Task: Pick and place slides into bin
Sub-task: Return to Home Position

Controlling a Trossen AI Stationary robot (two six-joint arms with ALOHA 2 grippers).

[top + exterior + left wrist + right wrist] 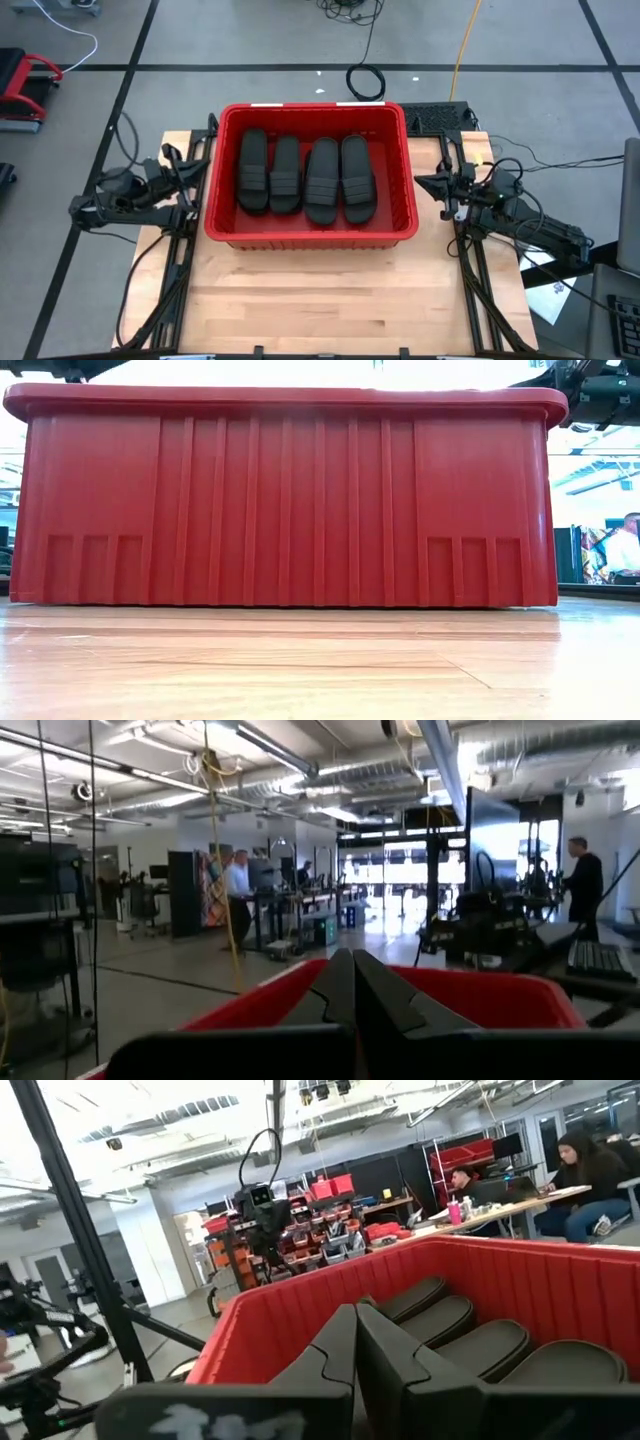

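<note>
The red bin [311, 235] stands on the wooden table; in the low view its ribbed wall [285, 500] fills the picture. Several black slides [305, 178] lie side by side on its floor, straps up; they also show in the right wrist view [470, 1330]. My left gripper [193, 153] is shut and empty just left of the bin's left wall, and its shut fingers show in the left wrist view [353, 995]. My right gripper [422, 182] is shut and empty just right of the bin's right wall, and it also shows in the right wrist view [355, 1355].
Bare wooden table [310, 300] lies in front of the bin. Arm bases and cables sit at the table's left [120, 200] and right [520, 215] edges. People stand and sit in the room beyond [238, 890], [590, 1175].
</note>
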